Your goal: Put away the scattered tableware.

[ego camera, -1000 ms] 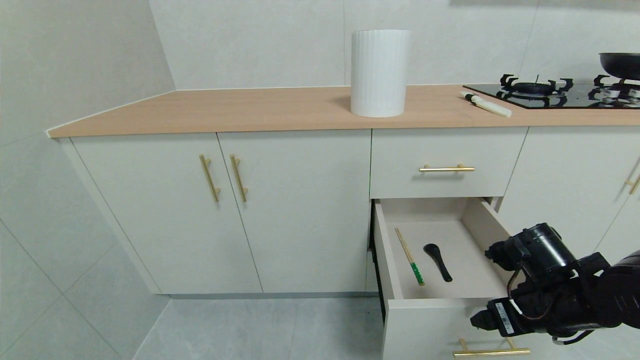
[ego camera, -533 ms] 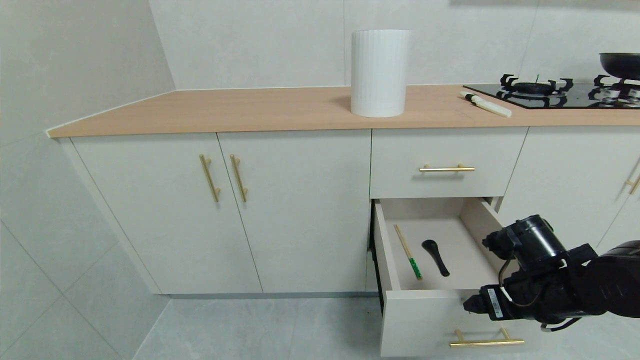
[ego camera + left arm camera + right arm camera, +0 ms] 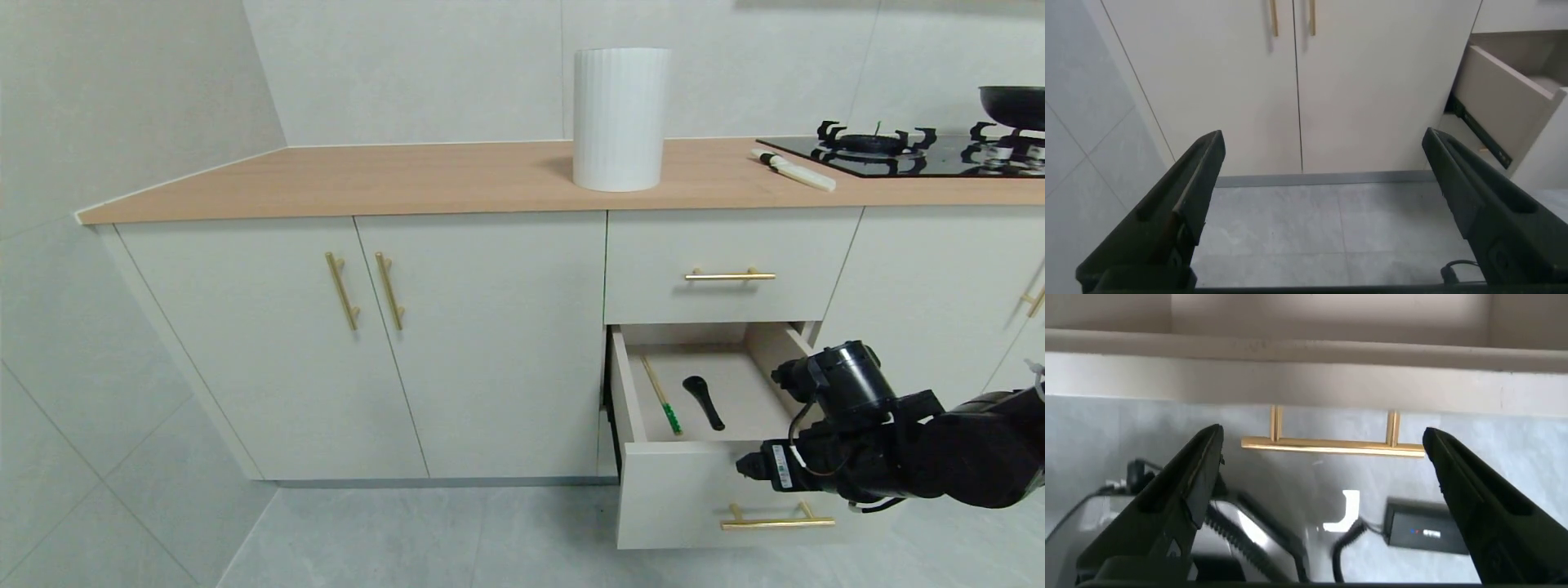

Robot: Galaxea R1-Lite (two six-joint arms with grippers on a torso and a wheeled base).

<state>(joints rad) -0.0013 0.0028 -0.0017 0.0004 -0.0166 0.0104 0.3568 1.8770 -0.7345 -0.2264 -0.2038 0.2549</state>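
Note:
The lower drawer (image 3: pixel 694 498) stands partly pulled out, with a pair of green-tipped chopsticks (image 3: pixel 660 396) and a black spoon (image 3: pixel 704 400) lying inside. My right gripper (image 3: pixel 747 469) is at the drawer front, just above its gold handle (image 3: pixel 775 520). In the right wrist view the right gripper (image 3: pixel 1323 498) is open, fingers spread wide, facing the drawer front (image 3: pixel 1306 371) and handle (image 3: pixel 1333 444) and holding nothing. My left gripper (image 3: pixel 1323 204) is open and empty, low before the cabinet doors (image 3: pixel 1290 82), with the drawer's side (image 3: pixel 1507 90) off to one side.
On the wooden counter (image 3: pixel 408 175) stand a tall white ribbed container (image 3: pixel 620 118) and a cream-handled knife (image 3: pixel 793 171). A black stove (image 3: pixel 914 151) with a pan (image 3: pixel 1012 104) is at the far right. The upper drawer (image 3: pixel 729 276) is shut. Grey floor tiles lie below.
The lower drawer has slid inward toward the cabinet, hiding more of its inside. My right gripper moved with the drawer front, toward the cabinet.

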